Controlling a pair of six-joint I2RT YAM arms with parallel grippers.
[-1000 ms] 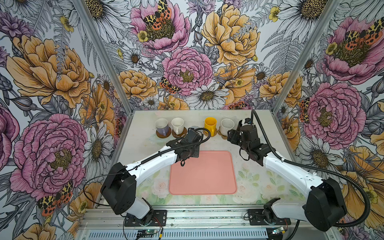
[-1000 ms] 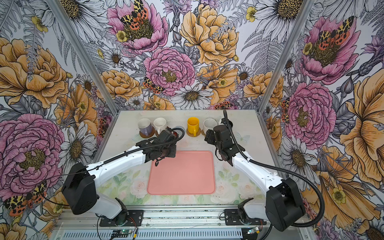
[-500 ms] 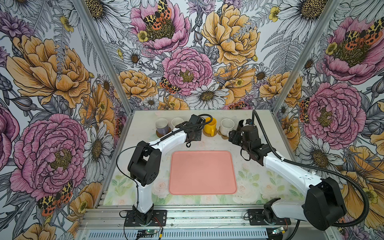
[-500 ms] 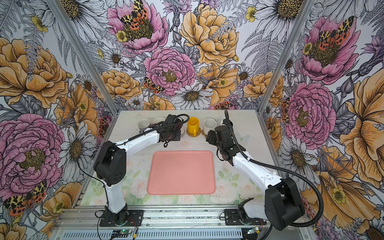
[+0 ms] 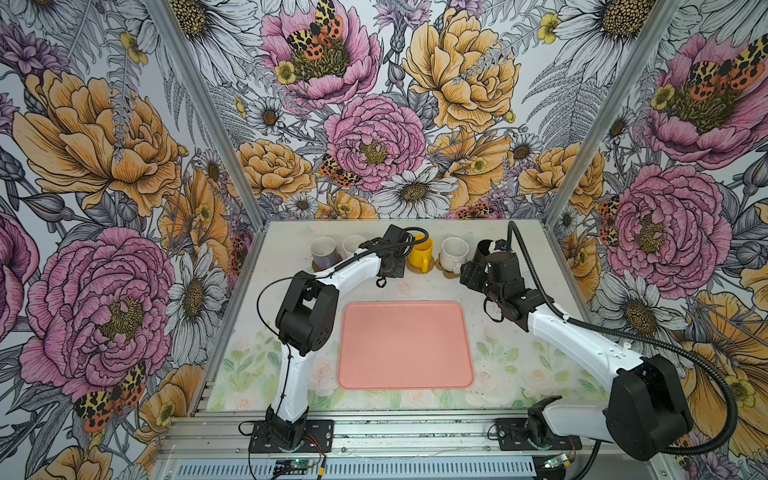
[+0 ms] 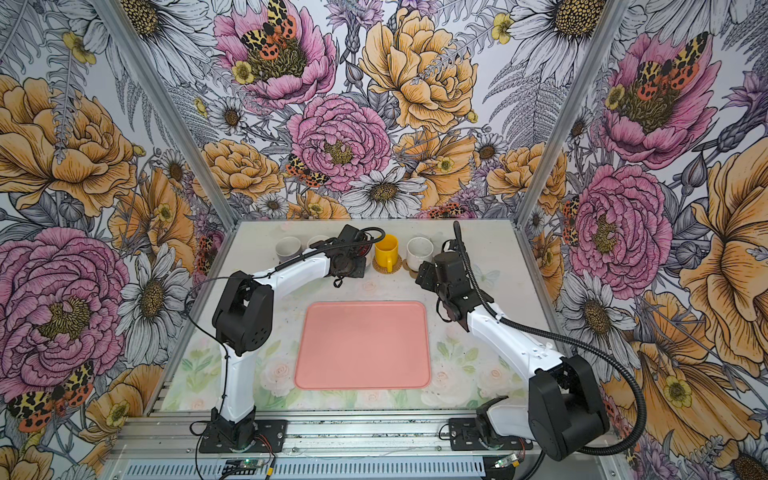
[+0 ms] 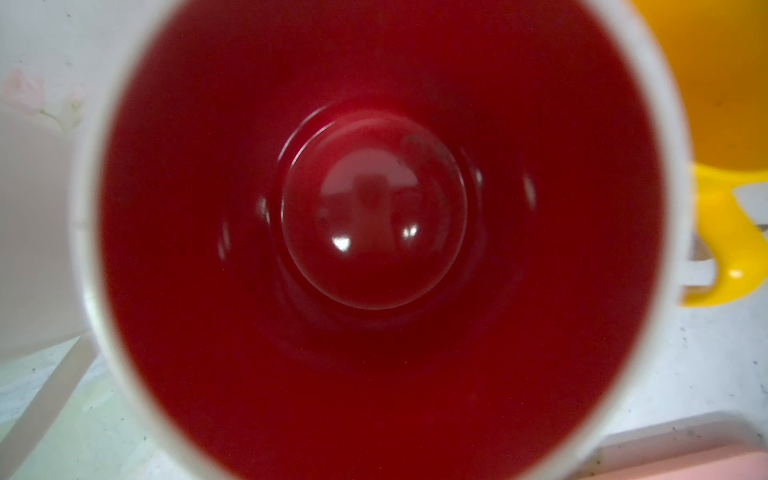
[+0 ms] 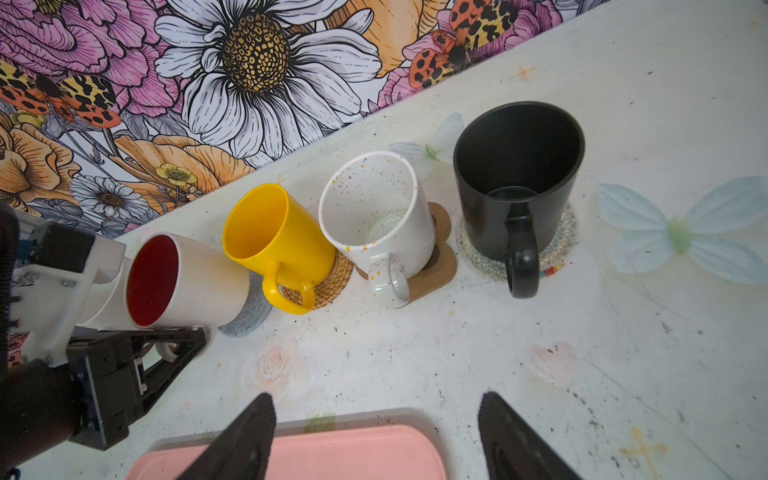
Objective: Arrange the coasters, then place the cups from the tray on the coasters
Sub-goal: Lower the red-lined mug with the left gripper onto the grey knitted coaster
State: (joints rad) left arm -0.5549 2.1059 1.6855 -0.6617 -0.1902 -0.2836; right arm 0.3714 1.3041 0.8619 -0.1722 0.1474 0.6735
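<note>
Clenched in the left gripper (image 8: 174, 349), lower left of the right wrist view: the handle of the red-lined cup (image 8: 195, 282), on or just above the grey-blue coaster (image 8: 249, 318) beside the yellow cup (image 8: 270, 237). Spread wide and empty: the right gripper (image 8: 376, 401), hovering past the upper-right corner of the bare tray (image 5: 405, 345). Probably the last placement; next, settle flat, release, back off without nudging the yellow cup. A second ago, carried lower, near the tray's upper-left corner.

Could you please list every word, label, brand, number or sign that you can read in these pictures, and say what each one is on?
None is legible.
The salmon-pink rectangular tray bears no text.
Small coloured marks on the rim of the pale woven round coaster under the black handled mug may be lettering, but they are too blurred to read.
</note>
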